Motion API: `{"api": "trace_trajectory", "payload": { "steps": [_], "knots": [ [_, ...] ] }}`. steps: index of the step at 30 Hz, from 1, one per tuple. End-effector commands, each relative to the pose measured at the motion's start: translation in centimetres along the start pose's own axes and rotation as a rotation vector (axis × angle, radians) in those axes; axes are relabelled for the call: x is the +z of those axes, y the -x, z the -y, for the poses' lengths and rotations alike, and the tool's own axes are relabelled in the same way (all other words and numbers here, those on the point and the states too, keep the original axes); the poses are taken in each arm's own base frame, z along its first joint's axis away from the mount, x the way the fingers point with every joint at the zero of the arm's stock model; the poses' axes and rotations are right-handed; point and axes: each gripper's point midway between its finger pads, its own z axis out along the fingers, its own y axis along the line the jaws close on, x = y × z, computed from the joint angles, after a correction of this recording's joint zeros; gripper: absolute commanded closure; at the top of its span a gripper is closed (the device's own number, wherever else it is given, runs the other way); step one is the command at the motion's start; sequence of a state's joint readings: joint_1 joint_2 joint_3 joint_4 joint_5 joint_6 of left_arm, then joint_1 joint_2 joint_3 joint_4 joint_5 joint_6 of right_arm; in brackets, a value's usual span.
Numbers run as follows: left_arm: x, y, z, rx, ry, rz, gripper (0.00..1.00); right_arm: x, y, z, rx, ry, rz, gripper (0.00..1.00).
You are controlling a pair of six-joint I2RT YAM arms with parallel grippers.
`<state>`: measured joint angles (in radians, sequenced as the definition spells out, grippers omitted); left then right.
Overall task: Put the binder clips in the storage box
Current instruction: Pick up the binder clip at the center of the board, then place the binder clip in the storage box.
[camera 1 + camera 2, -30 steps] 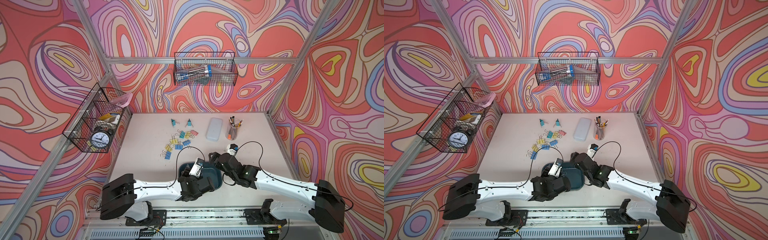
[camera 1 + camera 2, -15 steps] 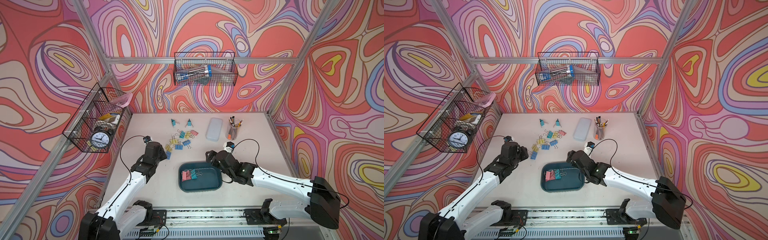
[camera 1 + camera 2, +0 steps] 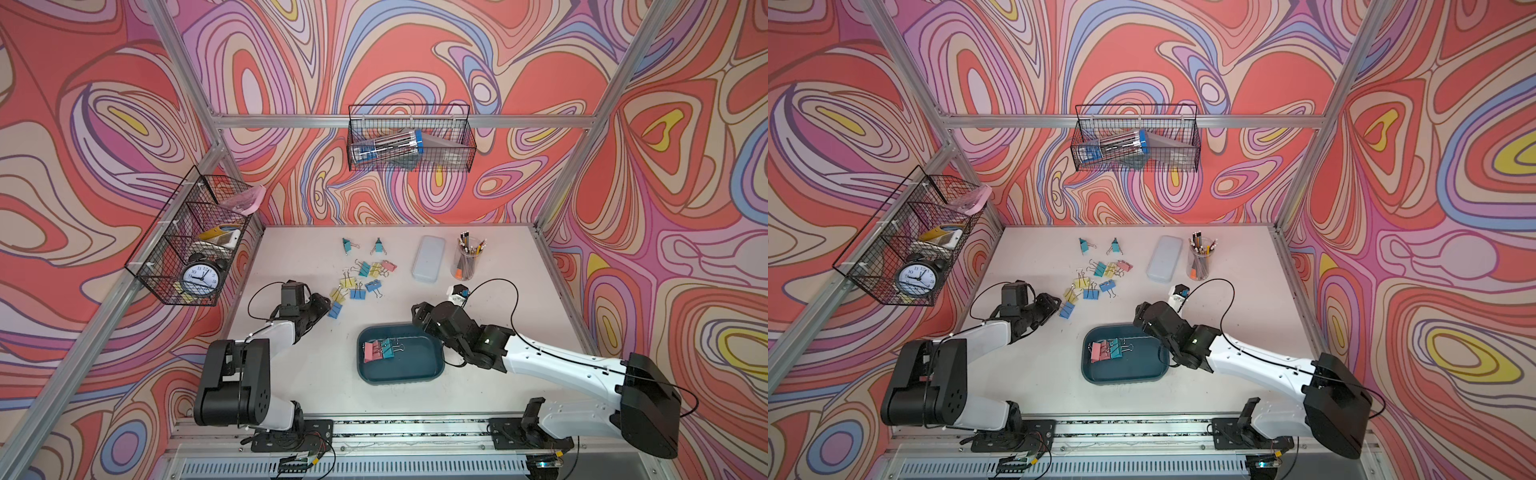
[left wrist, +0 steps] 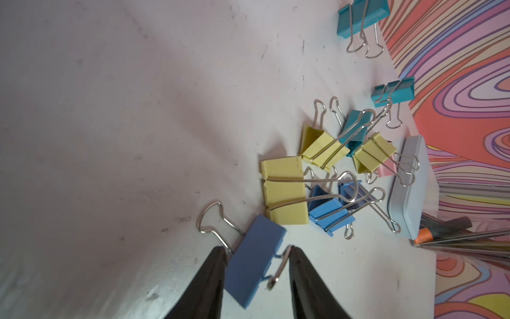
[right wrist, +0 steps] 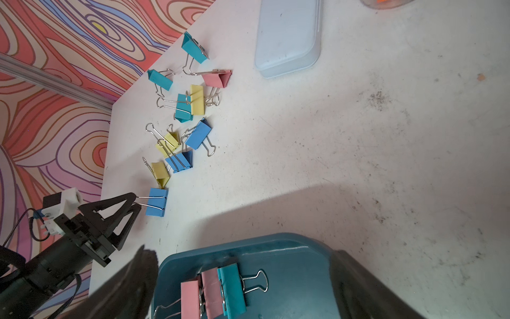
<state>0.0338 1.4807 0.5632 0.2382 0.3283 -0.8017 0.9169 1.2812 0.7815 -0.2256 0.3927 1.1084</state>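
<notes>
The storage box (image 3: 415,370) (image 3: 1142,368) is a dark teal tray near the table's front. In it lie two pink binder clips and a teal one (image 3: 378,350) (image 5: 212,290). Several more binder clips (image 3: 361,278) lie loose behind it, with two teal ones (image 3: 345,245) farther back. My left gripper (image 3: 326,309) (image 4: 256,250) is open, its fingers close on either side of a blue clip (image 4: 254,259) (image 3: 1066,309) that lies on the table. One finger touches the clip's wire handle. My right gripper (image 3: 422,322) (image 5: 242,252) hangs wide open and empty over the box's far right rim.
A pale closed case (image 3: 428,264) and a cup of pencils (image 3: 467,262) stand behind and right of the loose clips. Black wire baskets hang on the left wall (image 3: 191,245) and on the back wall (image 3: 409,143).
My left arm has left the box and reached out left to the loose clips, and its jaws have narrowed round the blue clip. My right gripper has hardly moved and stays wide open.
</notes>
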Motion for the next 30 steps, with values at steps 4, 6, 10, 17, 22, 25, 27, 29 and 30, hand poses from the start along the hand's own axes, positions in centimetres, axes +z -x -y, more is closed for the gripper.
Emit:
{"api": "trace_trajectory", "payload": {
  "steps": [4,6,10,17,22,25,27,29,30],
  "knots": [
    [0.7,0.7,1.4,-0.008,-0.093,0.003,0.78,-0.2,0.4,0.2,0.0,-0.009,0.009,0.02],
    [0.6,0.6,1.3,-0.008,-0.092,0.004,0.85,-0.2,0.4,0.2,0.002,-0.01,0.009,0.02],
    [-0.1,0.3,1.6,0.003,-0.098,0.001,0.95,0.0,0.3,0.1,0.002,-0.008,0.009,0.02],
    [-3.1,0.1,3.1,0.047,-0.12,0.03,1.0,0.5,0.2,-0.3,0.004,-0.002,0.006,0.02],
    [-6.4,-1.6,5.6,0.194,-0.089,0.071,1.0,0.9,0.2,-0.5,-0.002,-0.002,0.011,0.02],
    [-8.9,-3.3,7.9,0.305,-0.078,0.11,1.0,1.0,0.4,-0.4,-0.001,-0.008,0.021,0.02],
    [-10.7,-4.4,9.3,0.383,-0.075,0.14,1.0,1.0,0.6,-0.2,0.005,-0.008,0.025,0.02],
    [-12.3,-5.7,10.6,0.474,-0.063,0.159,1.0,1.1,0.6,0.2,0.017,-0.01,0.027,0.02],
    [-13.0,-6.7,10.9,0.529,-0.044,0.154,1.0,1.2,0.6,0.4,0.024,-0.01,0.028,0.02]
  ]
}}
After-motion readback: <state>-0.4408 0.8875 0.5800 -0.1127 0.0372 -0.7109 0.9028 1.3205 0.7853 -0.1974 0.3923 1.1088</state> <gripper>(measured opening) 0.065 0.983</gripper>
